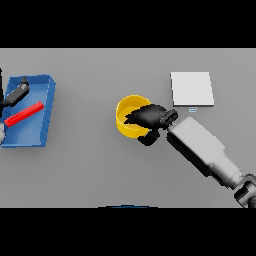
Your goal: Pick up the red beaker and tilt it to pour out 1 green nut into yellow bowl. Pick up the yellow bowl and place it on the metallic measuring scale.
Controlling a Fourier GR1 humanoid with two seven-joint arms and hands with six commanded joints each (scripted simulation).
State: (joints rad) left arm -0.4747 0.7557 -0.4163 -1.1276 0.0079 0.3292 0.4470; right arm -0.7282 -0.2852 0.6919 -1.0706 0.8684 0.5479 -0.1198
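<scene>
The robot's right hand (146, 117) is reaching over the round yellow bowl (128, 125), which is sitting near the middle of the grey table (100, 170). Its dark fingers are lying across the bowl's right rim with the thumb curling under the outside, so it is gripping the bowl. The flat square metal scale (192, 89) is resting just beyond it, toward the far right. By the left edge, a blue tray (42, 131) is holding the long red beaker (24, 114). The left hand (16, 93) is showing there too; I cannot tell its fingers.
</scene>
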